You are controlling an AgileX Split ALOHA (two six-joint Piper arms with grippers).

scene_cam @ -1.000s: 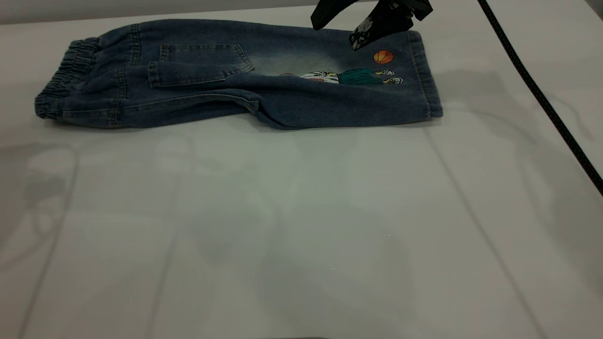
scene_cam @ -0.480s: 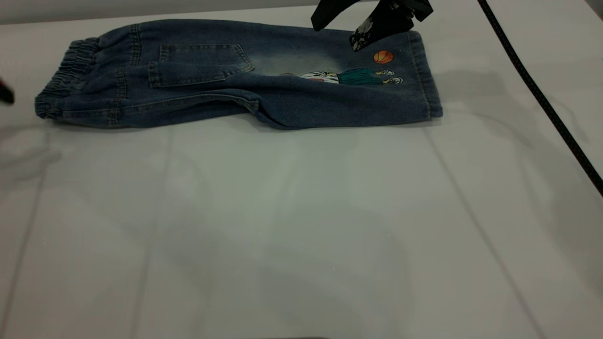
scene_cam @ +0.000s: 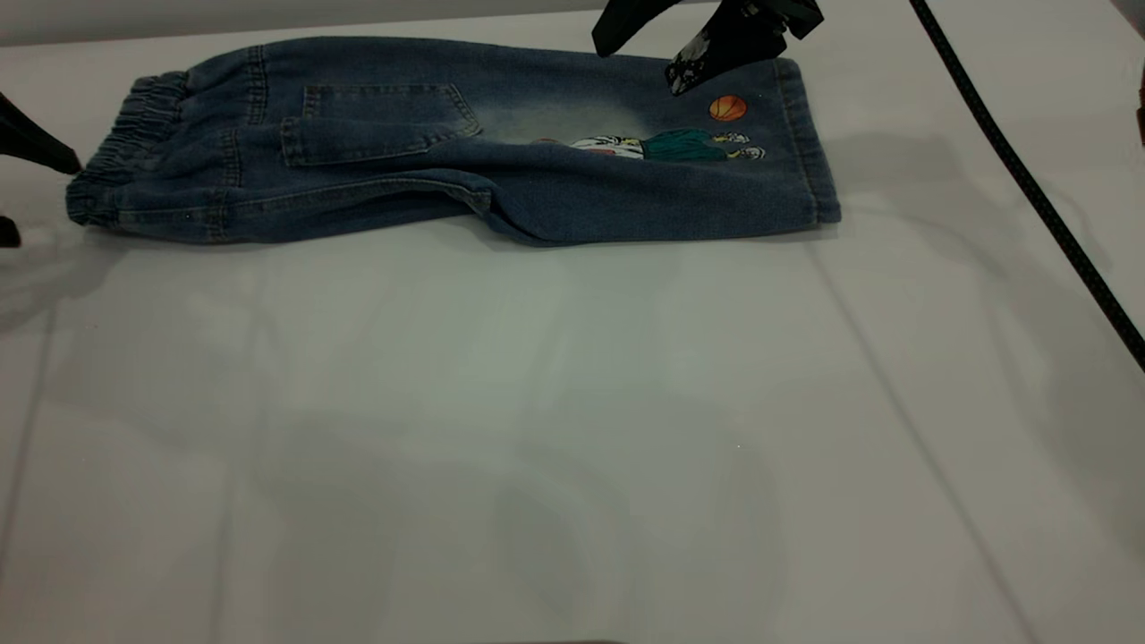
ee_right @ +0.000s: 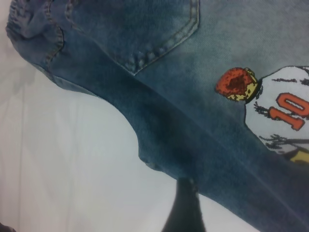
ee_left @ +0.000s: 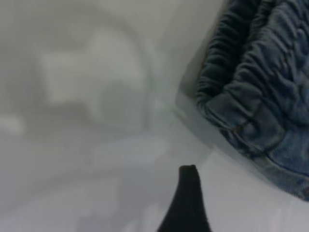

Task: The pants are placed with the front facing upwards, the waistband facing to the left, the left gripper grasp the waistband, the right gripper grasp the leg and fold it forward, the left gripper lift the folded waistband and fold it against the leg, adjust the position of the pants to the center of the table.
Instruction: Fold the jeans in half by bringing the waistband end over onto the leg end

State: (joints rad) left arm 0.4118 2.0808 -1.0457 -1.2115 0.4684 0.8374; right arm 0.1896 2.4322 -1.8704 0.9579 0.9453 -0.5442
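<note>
The pants (scene_cam: 385,152) lie folded lengthwise at the far side of the table (scene_cam: 572,402), rear pocket up, with the waistband (scene_cam: 125,134) at the left. The leg (scene_cam: 680,170) points right, its cartoon print and orange ball (scene_cam: 727,108) showing. My left gripper (scene_cam: 43,200) is at the left edge, open, its fingers just short of the waistband's end and holding nothing. In the left wrist view one finger (ee_left: 187,200) sits over bare table beside the waistband (ee_left: 241,92). My right gripper (scene_cam: 635,69) hangs open above the leg near the hem. Its finger (ee_right: 186,208) shows over the denim (ee_right: 193,121).
A black cable (scene_cam: 1020,179) runs diagonally across the table's right side. White tabletop stretches in front of the pants, toward the near edge.
The left gripper has come into view from the left edge and moved right, up to the waistband. The right gripper and the pants have stayed where they were.
</note>
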